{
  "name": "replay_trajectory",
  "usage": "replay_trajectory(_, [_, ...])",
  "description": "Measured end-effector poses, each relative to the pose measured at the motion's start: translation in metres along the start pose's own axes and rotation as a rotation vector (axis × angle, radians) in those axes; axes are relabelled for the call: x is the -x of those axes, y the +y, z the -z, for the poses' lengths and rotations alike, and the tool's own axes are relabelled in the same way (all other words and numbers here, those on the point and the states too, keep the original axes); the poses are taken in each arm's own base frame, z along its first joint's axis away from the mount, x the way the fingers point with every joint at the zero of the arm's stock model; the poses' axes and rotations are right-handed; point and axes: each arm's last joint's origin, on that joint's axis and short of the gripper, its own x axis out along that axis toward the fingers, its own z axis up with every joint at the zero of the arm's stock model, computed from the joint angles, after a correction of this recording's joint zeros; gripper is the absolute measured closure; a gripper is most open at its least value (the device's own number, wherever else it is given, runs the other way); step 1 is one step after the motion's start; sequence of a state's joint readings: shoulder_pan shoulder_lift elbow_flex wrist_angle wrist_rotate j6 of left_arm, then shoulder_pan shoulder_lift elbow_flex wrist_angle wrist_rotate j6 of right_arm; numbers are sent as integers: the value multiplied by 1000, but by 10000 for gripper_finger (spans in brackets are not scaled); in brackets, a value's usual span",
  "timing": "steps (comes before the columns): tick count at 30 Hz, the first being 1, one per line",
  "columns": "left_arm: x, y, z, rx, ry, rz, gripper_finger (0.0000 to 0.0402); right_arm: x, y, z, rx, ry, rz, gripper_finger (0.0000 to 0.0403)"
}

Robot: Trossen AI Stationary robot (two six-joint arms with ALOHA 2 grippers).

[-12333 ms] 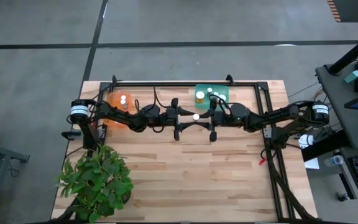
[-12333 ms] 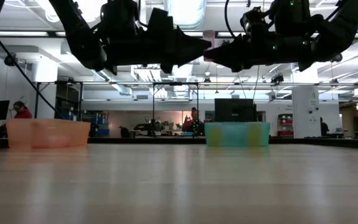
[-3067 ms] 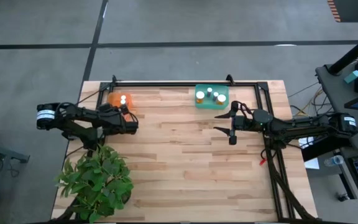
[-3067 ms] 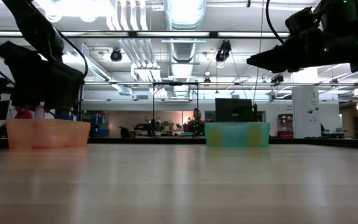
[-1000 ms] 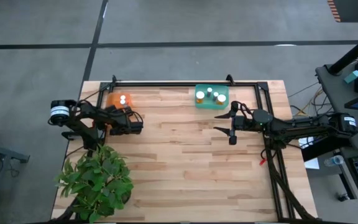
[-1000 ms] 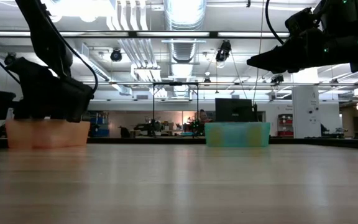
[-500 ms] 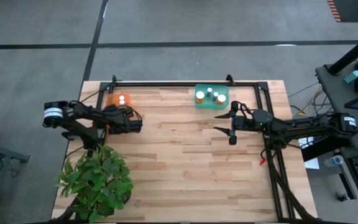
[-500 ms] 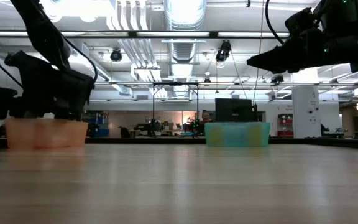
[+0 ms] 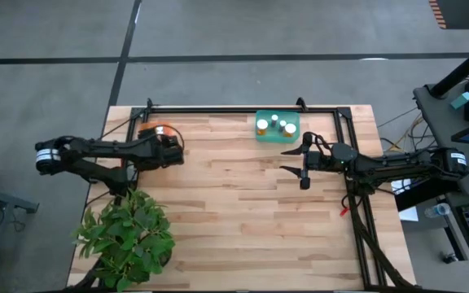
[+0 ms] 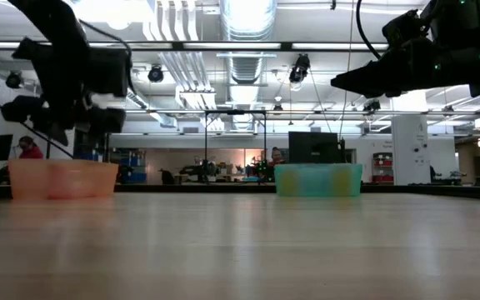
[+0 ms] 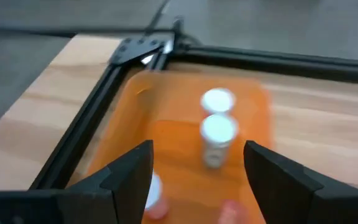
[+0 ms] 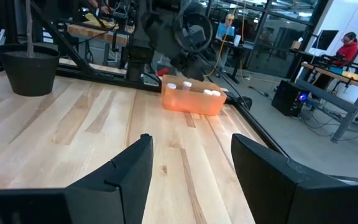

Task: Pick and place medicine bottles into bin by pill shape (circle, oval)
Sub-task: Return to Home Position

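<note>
Left gripper (image 11: pixel 197 152): at the left of the high view, hung above the orange bin (image 11: pixel 166 137) and clear of it. Its fingers are spread and nothing is held between them.
Orange bin: set at the upper left of the table (image 9: pixel 243 220) in the high view, against the black frame rail (image 11: pixel 142 46).
Medicine bottles (image 11: pixel 218 132): two white-capped ones are seen upright mid-bin in the left wrist view, one close behind the other. A third cap is glimpsed beside one finger, and something pink at the lower edge cannot be made out.
Green bin (image 10: pixel 307 182): placed upper centre in the high view, well apart from the orange one. Several white caps are seen inside it.
Right gripper (image 9: pixel 287 161): held over bare wood right of centre, just below the green bin in the high view. Its fingers are parted and empty.
Progress: no bottle is seen lying on the boards, so the sorting is judged finished.
Handling: the bottles are judged light, rigid and smooth-sided — easily tipped or skidded by a glancing touch, and unlikely to be crushed.
Hold: the body just under the cap is judged the best place to be pinched, with the fingers lowered on either side from above — where two stand close, the outer one would need to be taken first.
</note>
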State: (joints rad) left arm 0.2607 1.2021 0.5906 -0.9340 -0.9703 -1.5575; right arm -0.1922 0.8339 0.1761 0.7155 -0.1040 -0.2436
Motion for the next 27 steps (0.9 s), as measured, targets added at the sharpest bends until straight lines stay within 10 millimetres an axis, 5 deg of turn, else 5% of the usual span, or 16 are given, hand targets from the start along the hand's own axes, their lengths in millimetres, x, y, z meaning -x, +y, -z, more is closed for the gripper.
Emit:
replay_trajectory(9, [29,-12,-33,-100,-18,187,172,-10,-8,-28,-109,-71,52,197])
replay_trajectory(17, [57,-24,-53,-248,15,408,172,-23,-3,-61,-174,63,-56,197])
replay_trajectory(27, [107,-33,-48,-468,-116,775,173,-18,16,-68,-90,58,-113,197])
